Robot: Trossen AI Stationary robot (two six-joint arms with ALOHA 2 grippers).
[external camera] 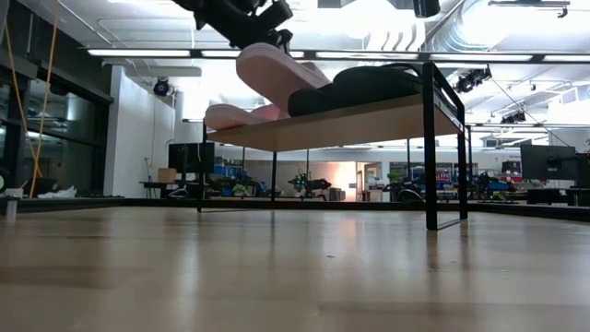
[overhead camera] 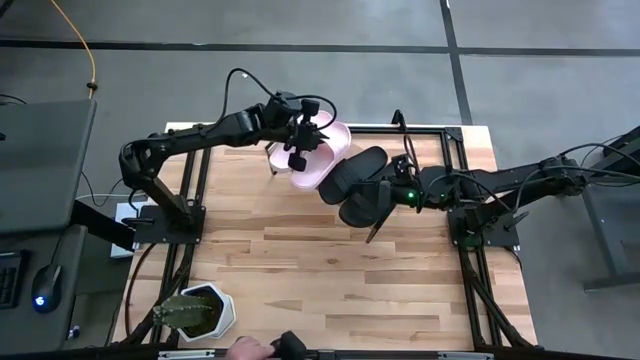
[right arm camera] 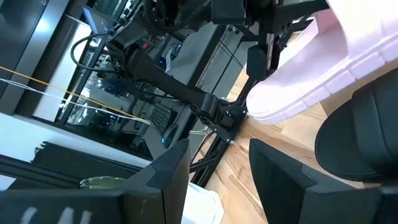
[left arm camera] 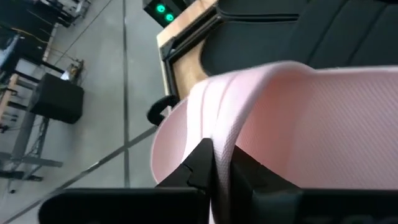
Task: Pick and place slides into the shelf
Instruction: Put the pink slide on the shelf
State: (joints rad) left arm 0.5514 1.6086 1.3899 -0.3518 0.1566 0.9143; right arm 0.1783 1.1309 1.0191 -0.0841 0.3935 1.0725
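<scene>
The pink slide [overhead camera: 318, 160] is being held by its strap in the left tool [left arm camera: 219, 167], pinched shut, above the shelf [external camera: 369, 118] beside the black slides [overhead camera: 355, 172]; it is best lowered level. The right tool [right arm camera: 219, 163] is waiting agape by the black slides

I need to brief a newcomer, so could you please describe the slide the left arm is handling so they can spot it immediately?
Find the slanted wooden shelf at the table's far edge. At its left end, the pink slide is pinched by its strap in the left end effector. It sits tilted over another pink slide, unlike the black slides lying beside it.
</scene>
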